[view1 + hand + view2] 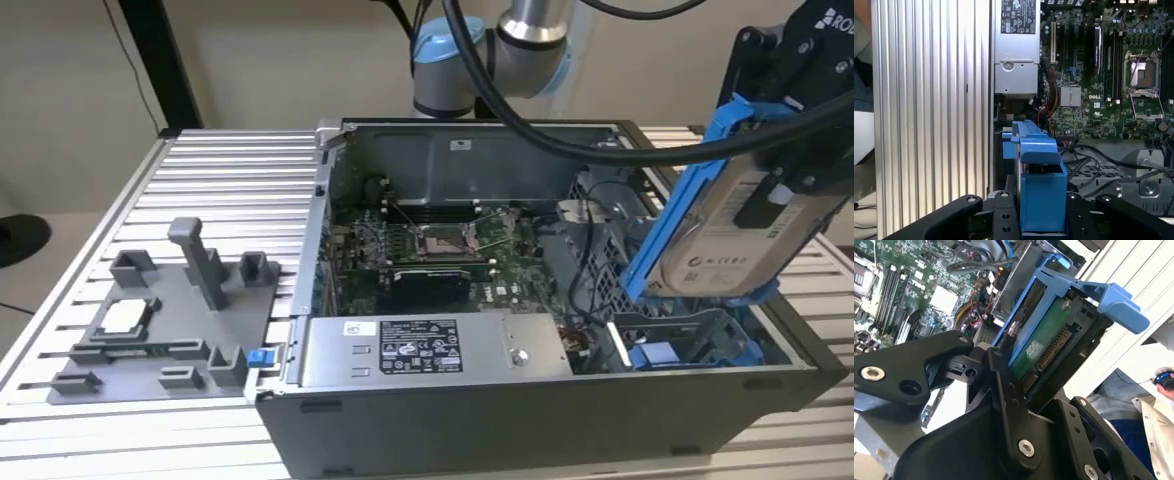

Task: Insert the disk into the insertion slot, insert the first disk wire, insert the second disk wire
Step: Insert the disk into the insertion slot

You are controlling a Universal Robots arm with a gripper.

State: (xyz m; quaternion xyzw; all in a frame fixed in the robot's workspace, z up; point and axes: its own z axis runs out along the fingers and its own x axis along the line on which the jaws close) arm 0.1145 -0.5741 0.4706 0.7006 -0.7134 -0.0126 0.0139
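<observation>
Jaws clamped on the disk (731,238), upper right in the exterior view, tilted above the slot (683,340) (step one, I'd say); it needs squaring up.

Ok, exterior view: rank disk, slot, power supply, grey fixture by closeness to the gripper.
1. Disk: held in the gripper, exterior view's right.
2. Slot: in the case, below it.
3. Power supply: farther along the case.
4. Grey fixture: table, exterior view's left.

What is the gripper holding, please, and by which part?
The gripper clamps the disk near its upper end, flanking the blue carrier.
</observation>
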